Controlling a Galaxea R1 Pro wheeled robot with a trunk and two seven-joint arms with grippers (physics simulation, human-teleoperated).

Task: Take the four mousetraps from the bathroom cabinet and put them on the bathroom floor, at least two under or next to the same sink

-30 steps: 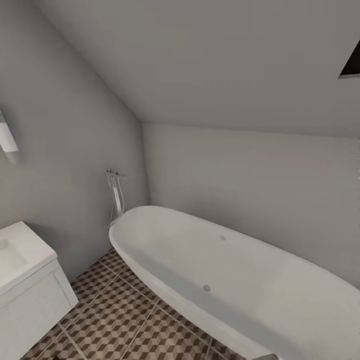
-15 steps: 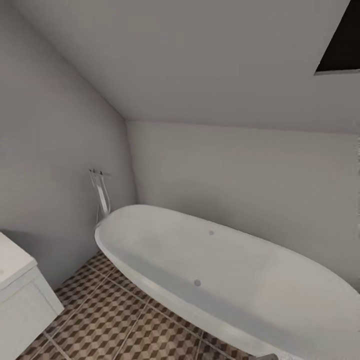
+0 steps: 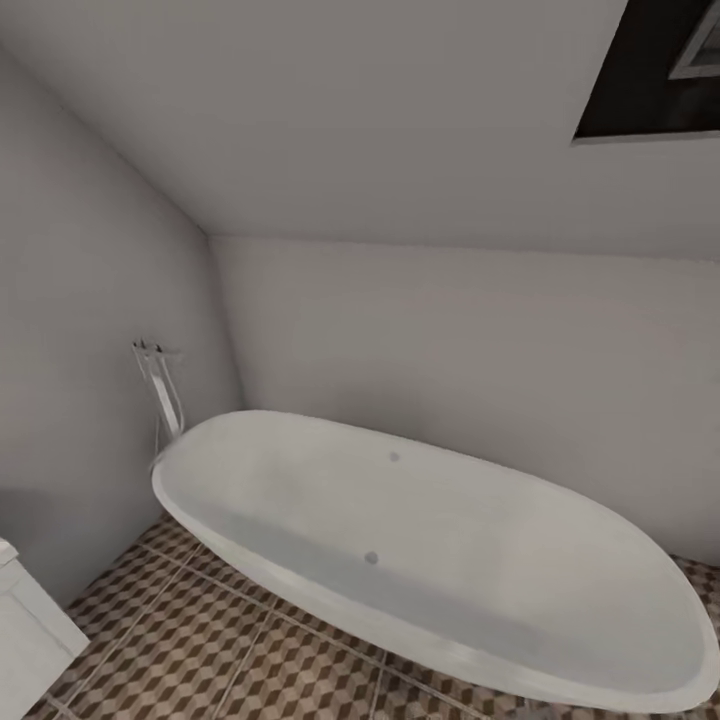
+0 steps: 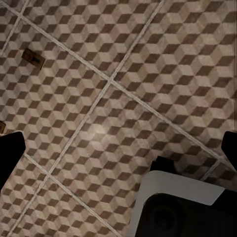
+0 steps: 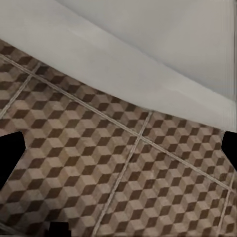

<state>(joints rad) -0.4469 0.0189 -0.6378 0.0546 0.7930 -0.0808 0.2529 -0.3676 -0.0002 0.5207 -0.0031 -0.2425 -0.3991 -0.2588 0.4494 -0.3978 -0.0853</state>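
- Left tool [image 4: 118, 148]: points down at the bathroom floor [image 4: 98, 98]; black fingertips [image 4: 10, 148] at opposite frame edges, spread wide, nothing between them.
- Right tool [image 5: 118, 148]: also aimed down at the floor, dark tips at both frame edges, spread apart, nothing pinched.
- Versus the earlier head frames the whole picture has shifted, so the camera turned: bathtub [image 3: 420, 540] now sits further toward 9 o'clock, more of its far end is in frame, the white vanity unit [image 3: 25, 625] is cut to a corner at 8 o'clock, and the dark ceiling opening [image 3: 650, 80] at 1 o'clock is larger.
- Head view: tub along the far wall, tub filler pipe [image 3: 160, 395] at the tub's 10 o'clock end, cube-pattern tiles in front at 6 o'clock.
- Left wrist view: one mousetrap [image 4: 33, 58] lies flat on a tile at 10 o'clock, just beside a grout line; a second brown sliver [image 4: 2, 127] at 9 o'clock edge, too cropped to tell.
- Same view: white and black robot part [image 4: 182, 202] at 5 o'clock.
- Right wrist view: white tub side [image 5: 123, 64] meeting the floor at 12 o'clock.
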